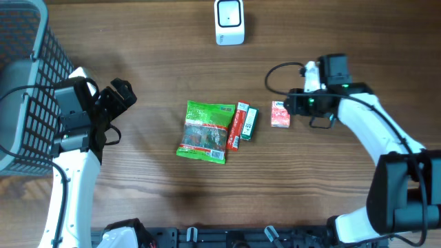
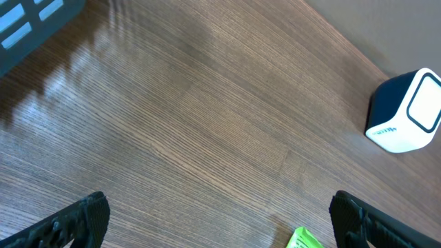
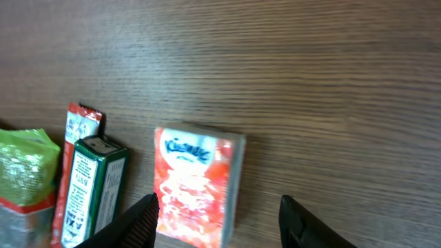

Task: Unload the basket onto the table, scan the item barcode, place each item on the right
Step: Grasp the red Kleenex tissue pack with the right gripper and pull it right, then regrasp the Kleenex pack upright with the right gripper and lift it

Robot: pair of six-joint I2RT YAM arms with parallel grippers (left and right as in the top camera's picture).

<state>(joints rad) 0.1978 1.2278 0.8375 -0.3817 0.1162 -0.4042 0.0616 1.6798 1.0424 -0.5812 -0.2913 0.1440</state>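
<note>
A red tissue pack [image 1: 280, 114] lies flat on the wooden table, right of the other items. My right gripper [image 1: 291, 109] hovers at it, open. In the right wrist view the tissue pack [image 3: 198, 182] sits between the fingers of the right gripper [image 3: 220, 224]: the left finger is beside its left edge and the right finger [image 3: 311, 224] stands well clear of it. The white and blue barcode scanner [image 1: 229, 22] stands at the far middle, and the left wrist view also shows the scanner [image 2: 406, 110]. My left gripper [image 1: 120, 96] is wide open over bare wood and holds nothing.
A green snack bag [image 1: 204, 132], a red stick pack [image 1: 238, 126] and a small green box [image 1: 249, 124] lie side by side mid-table. A grey mesh basket [image 1: 24, 83] fills the far left. A corner of the green bag [image 2: 303, 239] shows by the left gripper [image 2: 220, 220].
</note>
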